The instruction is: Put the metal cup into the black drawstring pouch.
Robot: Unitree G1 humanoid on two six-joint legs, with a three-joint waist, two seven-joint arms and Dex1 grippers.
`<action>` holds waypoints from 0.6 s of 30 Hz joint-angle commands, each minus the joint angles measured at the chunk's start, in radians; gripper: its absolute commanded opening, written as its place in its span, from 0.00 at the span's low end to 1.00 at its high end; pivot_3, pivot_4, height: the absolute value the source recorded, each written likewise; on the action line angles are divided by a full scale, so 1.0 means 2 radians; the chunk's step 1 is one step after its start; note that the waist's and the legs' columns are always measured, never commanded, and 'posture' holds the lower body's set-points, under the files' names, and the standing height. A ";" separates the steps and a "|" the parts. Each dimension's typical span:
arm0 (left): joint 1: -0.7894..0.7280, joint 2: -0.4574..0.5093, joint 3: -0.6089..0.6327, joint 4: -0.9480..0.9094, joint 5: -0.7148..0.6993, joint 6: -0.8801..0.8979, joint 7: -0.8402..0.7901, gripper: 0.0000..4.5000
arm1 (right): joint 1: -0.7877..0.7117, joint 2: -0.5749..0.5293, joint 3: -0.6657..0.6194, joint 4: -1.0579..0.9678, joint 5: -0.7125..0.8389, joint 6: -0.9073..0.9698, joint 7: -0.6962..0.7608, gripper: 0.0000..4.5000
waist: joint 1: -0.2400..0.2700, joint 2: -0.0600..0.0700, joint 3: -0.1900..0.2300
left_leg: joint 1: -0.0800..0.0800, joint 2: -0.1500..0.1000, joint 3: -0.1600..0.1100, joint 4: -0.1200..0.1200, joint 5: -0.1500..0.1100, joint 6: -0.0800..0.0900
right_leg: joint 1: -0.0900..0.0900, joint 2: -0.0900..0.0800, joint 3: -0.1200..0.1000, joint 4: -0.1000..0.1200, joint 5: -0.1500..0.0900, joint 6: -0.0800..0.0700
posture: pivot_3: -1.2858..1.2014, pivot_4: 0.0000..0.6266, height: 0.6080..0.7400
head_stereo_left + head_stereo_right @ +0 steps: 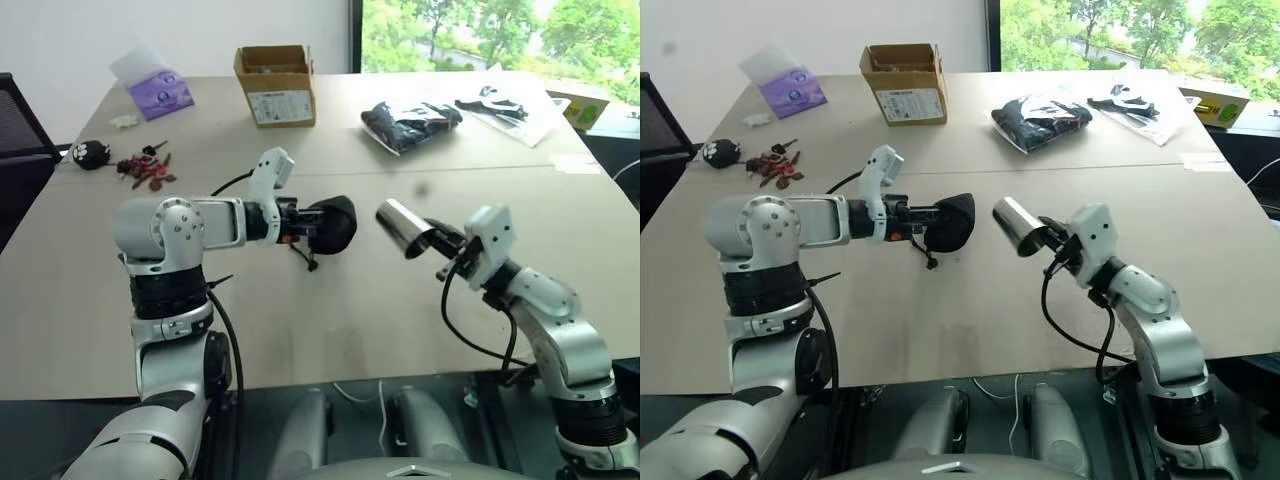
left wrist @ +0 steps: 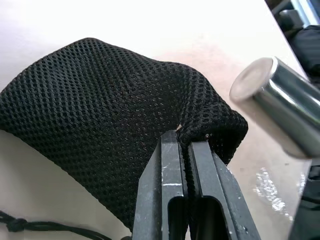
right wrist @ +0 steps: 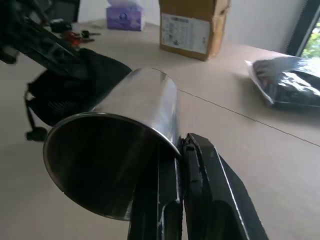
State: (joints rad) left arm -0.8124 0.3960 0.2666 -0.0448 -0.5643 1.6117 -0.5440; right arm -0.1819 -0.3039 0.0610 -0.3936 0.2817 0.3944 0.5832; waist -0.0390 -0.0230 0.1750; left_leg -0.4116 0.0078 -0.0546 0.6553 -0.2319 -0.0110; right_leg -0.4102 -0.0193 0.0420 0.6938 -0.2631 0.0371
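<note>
The black drawstring pouch (image 1: 335,222) hangs above the middle of the table, and my left gripper (image 1: 308,222) is shut on its mesh edge. The left wrist view shows both fingers (image 2: 170,165) pinching the fabric (image 2: 110,110), with the cord (image 2: 30,227) dangling below. The metal cup (image 1: 402,228) is held in the air just right of the pouch, its closed base turned toward it with a small gap between. My right gripper (image 1: 438,240) is shut on the cup's rim (image 3: 175,145); its open mouth (image 3: 100,170) faces the right wrist camera.
At the back of the table stand a cardboard box (image 1: 275,83) and a purple tissue pack (image 1: 158,92). A clear bag of black items (image 1: 410,124) and a second bag (image 1: 505,108) lie at the back right. Keys and small items (image 1: 145,167) lie at the left.
</note>
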 commanded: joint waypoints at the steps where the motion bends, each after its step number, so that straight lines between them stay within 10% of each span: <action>1: -0.013 0.012 -0.011 0.000 -0.023 0.001 -0.007 0.00 | -0.017 0.021 0.016 0.022 0.020 -0.038 0.020 0.01 | -0.001 0.000 0.000 | 0.000 0.000 0.000 0.000 0.000 0.000 | 0.000 0.000 0.000 0.000 0.000 0.000 | 0.52 0.24 1.00; 11: -0.025 0.043 -0.074 0.017 0.001 -0.060 0.000 0.00 | 0.031 -0.002 0.012 -0.042 0.091 -0.006 0.051 0.01 | 0.002 0.000 0.000 | -0.001 0.000 -0.002 0.000 0.000 0.000 | 0.000 -0.001 -0.001 0.000 0.000 0.000 | 0.52 0.24 1.00; 18: -0.013 0.039 -0.106 -0.019 -0.002 -0.076 0.002 0.00 | -0.036 0.017 0.084 0.069 -0.009 -0.060 0.032 0.01 | -0.002 0.000 0.000 | 0.000 0.000 -0.001 0.000 0.000 -0.001 | 0.000 0.000 0.000 0.000 0.000 0.000 | 0.52 0.24 1.00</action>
State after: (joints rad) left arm -0.8381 0.4644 0.0618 -0.0317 -0.5621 1.4885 -0.5394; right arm -0.2348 -0.2782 0.2205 -0.2799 0.2939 0.3148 0.6616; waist -0.0426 -0.0228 0.1753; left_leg -0.4111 0.0077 -0.0573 0.6550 -0.2312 -0.0123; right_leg -0.4106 -0.0186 0.0416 0.6946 -0.2631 0.0369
